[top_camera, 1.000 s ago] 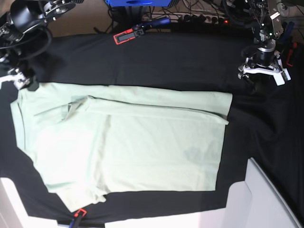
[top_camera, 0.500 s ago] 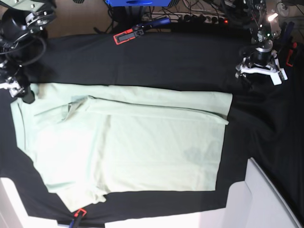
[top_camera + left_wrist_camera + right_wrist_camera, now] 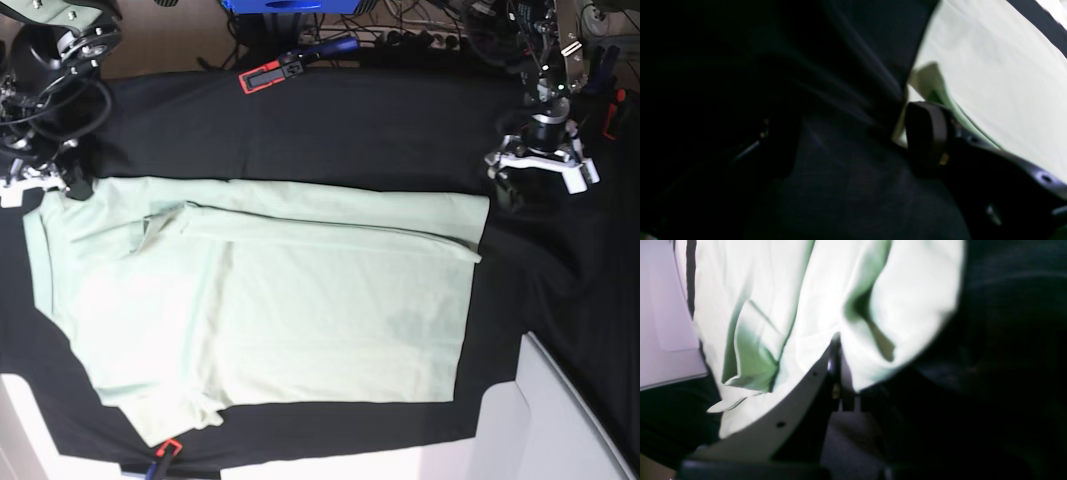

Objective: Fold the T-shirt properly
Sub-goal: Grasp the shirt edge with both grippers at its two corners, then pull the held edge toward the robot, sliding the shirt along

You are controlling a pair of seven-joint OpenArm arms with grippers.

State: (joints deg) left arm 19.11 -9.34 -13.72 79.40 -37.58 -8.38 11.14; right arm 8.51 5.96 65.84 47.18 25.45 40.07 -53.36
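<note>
The pale mint-green T-shirt (image 3: 300, 300) lies spread flat on the black table cloth (image 3: 380, 140), with one long fold along its far edge. At the shirt's far left corner, my right gripper (image 3: 45, 190) is shut. The right wrist view shows its fingertips (image 3: 836, 340) pinching the bunched edge of the T-shirt (image 3: 800, 290). My left gripper (image 3: 535, 183) hovers just beyond the shirt's far right corner. In the left wrist view it (image 3: 853, 143) stands open over black cloth, and the T-shirt (image 3: 990, 66) corner lies just past one finger (image 3: 927, 136).
A red-and-black clamp (image 3: 270, 72) holds the cloth at the back edge and another (image 3: 165, 450) at the front. White boards (image 3: 545, 420) flank the front corners. Cables and a power strip (image 3: 430, 38) run along the back.
My right gripper has closed on the shirt's far left corner. The left gripper has drifted left and down toward the far right corner and opened wider.
</note>
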